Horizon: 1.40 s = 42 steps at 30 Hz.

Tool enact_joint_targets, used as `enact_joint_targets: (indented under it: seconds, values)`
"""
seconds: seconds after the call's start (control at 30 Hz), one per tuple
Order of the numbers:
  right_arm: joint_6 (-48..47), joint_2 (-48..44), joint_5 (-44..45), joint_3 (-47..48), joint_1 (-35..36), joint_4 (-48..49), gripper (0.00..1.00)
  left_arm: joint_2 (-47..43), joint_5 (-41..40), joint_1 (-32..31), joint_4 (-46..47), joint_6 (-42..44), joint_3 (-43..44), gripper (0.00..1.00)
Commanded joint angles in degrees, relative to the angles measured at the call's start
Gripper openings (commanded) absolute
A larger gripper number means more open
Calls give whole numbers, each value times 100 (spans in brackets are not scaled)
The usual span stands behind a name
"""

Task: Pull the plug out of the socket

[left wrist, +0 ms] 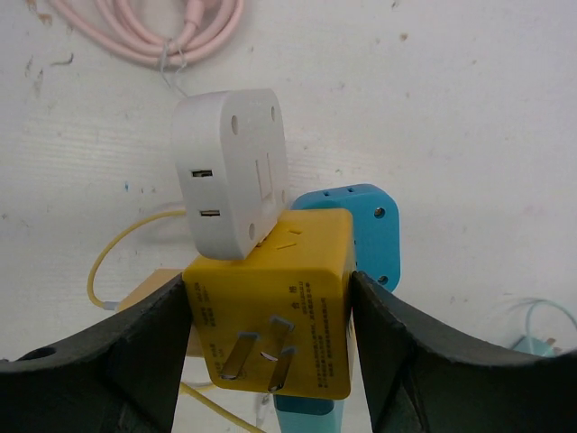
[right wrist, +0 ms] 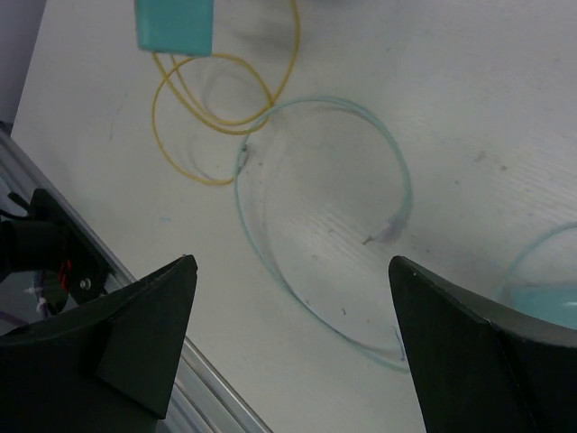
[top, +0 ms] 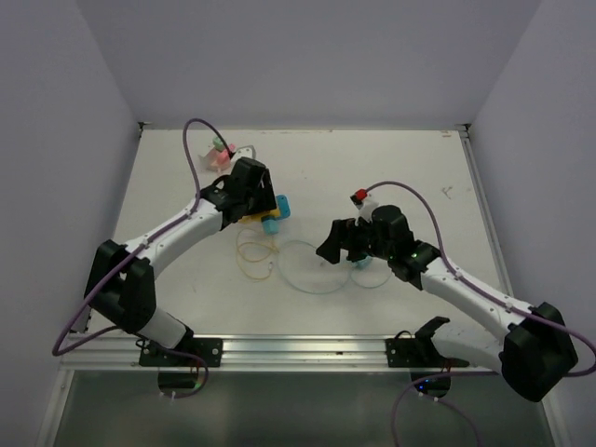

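Observation:
A yellow socket cube (left wrist: 302,248) with three metal prongs facing the camera sits between the fingers of my left gripper (left wrist: 269,280). Both fingers press its sides, so the gripper is shut on it. A white plug (left wrist: 236,167) with two USB slots sticks out of the cube's top face. A blue block (left wrist: 371,225) sits against the cube's far right side. In the top view the left gripper (top: 256,200) covers most of the cube, and only yellow (top: 250,220) and blue (top: 277,212) edges show. My right gripper (right wrist: 291,262) hangs open over the table, right of the cube.
A pink cable coil (top: 221,156) lies behind the left gripper. A yellow cable (top: 253,256) lies in front of the left gripper, and a pale blue cable loop (right wrist: 315,225) lies mid-table under the right gripper. A red-capped item (top: 359,196) sits by the right wrist. The metal rail (top: 298,349) runs along the near edge.

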Motion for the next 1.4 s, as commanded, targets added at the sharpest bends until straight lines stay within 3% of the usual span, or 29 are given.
enact_joint_targets:
  seconds: [0.0, 0.27, 0.7, 0.93, 1.13, 1.37]
  values:
    - [-256, 630, -327, 514, 539, 629, 91, -444, -256, 55, 645, -208, 86, 4]
    - [-423, 2012, -29, 1024, 1481, 1200, 77, -707, -132, 55, 557, -594, -116, 2]
    - [-669, 3691, 16, 1700, 1992, 1280, 61, -831, -413, 64, 443, -753, -72, 0]
    - [-714, 3174, 6, 1587, 2036, 1025, 61, -875, -537, 117, 530, -832, 25, 0]
    - [-380, 2200, 533, 1560, 2036, 1051, 69, -945, -274, 125, 628, -999, -1, 0]
    - [270, 1987, 1228, 1788, 1887, 1235, 77, -1244, 87, 125, 768, -1201, -239, 0]
